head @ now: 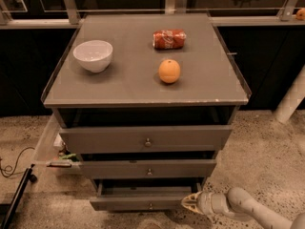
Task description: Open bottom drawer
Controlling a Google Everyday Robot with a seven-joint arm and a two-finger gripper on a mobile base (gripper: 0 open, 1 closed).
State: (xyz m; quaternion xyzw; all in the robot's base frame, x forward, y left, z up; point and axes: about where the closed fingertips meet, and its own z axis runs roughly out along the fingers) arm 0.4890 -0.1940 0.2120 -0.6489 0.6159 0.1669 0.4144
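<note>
The grey cabinet has three drawer fronts stacked down its face. The bottom drawer [143, 202] is the narrowest, with a small round metal knob [150, 206] at its centre, and it stands pulled out a little, showing its inner rim. My gripper [188, 203] comes in low from the lower right on a grey-white arm, its pale fingertips at the right end of the bottom drawer front, to the right of the knob. The mid-sized drawer [148, 169] and the widest top drawer [147, 138] sit above it.
On the cabinet top [119, 87] are a white bowl [93, 55], an orange [169, 71] and a red can lying on its side [168, 39]. A clear bin with clutter [57, 149] and a black cable [12, 163] lie on the floor at left. A white post [290, 101] stands at right.
</note>
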